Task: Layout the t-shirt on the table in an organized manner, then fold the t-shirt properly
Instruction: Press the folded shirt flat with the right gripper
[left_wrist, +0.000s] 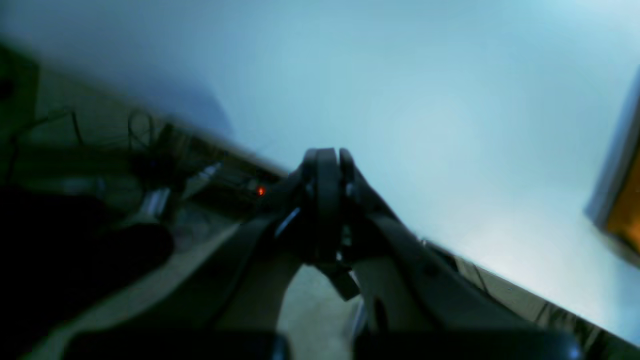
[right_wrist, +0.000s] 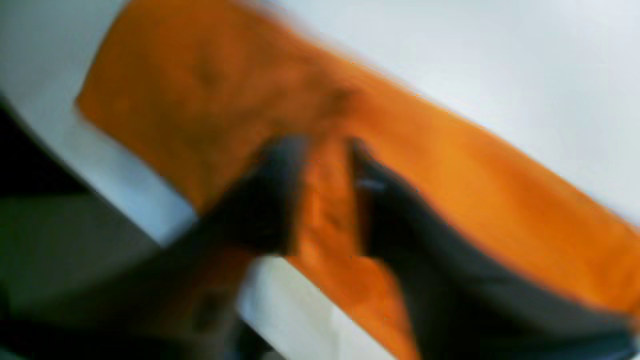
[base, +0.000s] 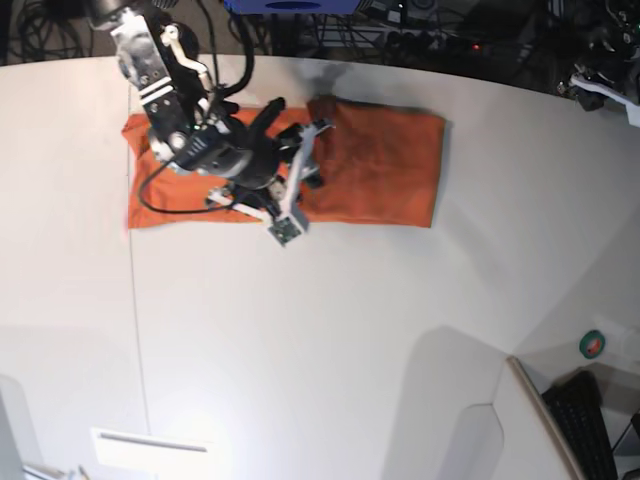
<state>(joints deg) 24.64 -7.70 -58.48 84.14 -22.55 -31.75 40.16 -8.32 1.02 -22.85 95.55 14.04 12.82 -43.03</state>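
The orange t-shirt (base: 380, 165) lies as a long flat strip near the far edge of the white table (base: 350, 330). My right gripper (base: 312, 150) is over the strip's middle. In the blurred right wrist view its dark fingers (right_wrist: 280, 200) stand on either side of a raised fold of the t-shirt (right_wrist: 450, 165), partly open. My left gripper (left_wrist: 327, 152) is shut and empty, held above the table's edge (left_wrist: 400, 75), away from the shirt. A blurred orange patch (left_wrist: 627, 210) shows at that view's right edge.
A thin dark seam (base: 135, 330) runs down the table's left side. A grey-white panel with a slot (base: 150, 445) lies at the near left. A green tape roll (base: 593, 345) and a keyboard (base: 585, 410) sit off the curved edge at right. Cables (base: 420, 25) crowd the far side.
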